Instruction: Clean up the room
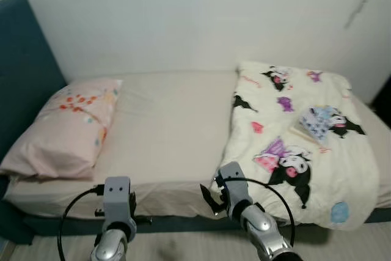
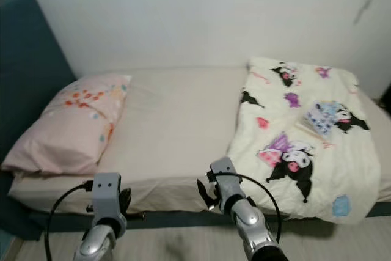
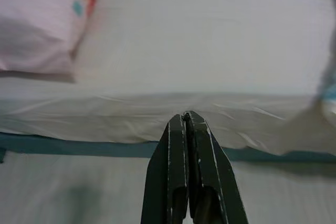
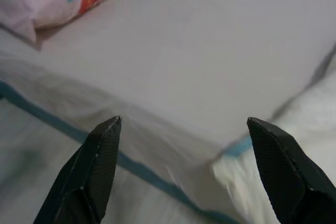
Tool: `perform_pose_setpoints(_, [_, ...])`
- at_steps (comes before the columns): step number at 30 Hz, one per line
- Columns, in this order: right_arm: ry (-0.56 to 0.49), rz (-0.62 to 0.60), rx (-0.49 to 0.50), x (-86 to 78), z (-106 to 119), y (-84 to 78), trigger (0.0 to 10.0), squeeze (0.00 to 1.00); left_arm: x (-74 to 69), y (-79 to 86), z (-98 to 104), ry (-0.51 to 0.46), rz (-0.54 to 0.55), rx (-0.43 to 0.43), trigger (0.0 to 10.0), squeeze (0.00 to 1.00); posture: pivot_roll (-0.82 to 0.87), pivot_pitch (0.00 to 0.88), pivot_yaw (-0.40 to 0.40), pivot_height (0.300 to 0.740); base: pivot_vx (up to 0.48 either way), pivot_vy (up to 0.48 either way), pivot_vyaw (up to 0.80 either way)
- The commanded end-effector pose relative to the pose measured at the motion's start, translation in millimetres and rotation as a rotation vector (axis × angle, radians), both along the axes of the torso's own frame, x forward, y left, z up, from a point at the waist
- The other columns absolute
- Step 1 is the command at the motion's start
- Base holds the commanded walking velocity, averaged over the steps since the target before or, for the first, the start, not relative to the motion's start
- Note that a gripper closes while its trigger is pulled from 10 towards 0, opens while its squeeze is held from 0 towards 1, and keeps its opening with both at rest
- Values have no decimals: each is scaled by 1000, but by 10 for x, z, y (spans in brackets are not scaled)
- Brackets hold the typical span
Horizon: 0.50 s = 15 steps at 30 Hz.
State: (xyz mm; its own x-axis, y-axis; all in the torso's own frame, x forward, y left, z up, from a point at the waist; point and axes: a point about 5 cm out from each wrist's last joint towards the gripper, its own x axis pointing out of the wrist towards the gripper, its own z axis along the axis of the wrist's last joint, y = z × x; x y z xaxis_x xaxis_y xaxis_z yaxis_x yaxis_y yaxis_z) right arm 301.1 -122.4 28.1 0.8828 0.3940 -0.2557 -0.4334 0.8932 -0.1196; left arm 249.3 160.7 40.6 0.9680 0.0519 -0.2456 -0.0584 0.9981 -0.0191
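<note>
Head view: the left pincer (image 1: 142, 218) and right pincer (image 1: 209, 198) hang low at the bed's (image 1: 171, 126) near edge, touching nothing. Beyond the right pincer, a rumpled cartoon-print blanket (image 1: 299, 145) drapes over the mattress side; beyond the left lies a soft pink pillow (image 1: 70, 128).

Left wrist view: the fingers (image 3: 181, 177) are pressed together, empty; the bedsheet ahead is blurred.

Right wrist view: the fingers (image 4: 100, 161) are spread wide, empty, with the blanket's (image 4: 294, 124) edge cut off beside one finger.

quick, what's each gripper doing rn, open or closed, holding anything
left gripper: closed, holding nothing, near the bed edge.
right gripper: open, holding nothing, near the blanket.
</note>
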Motion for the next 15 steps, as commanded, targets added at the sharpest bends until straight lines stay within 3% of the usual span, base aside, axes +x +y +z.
perform_pose_setpoints(1, [6, 10, 5, -20, -21, 37, 10000, 0, -30, 59, -37, 30, 8, 9, 10000, 0, 17, 59, -38, 740, 0, 0, 800])
perform_pose_setpoints(15, [3, 4, 3, -6, -11, 20, 10000, 0, 3, 77, -10, 5, 0, -11, 10000, 0, 14, 57, -40, 740, 0, 0, 800])
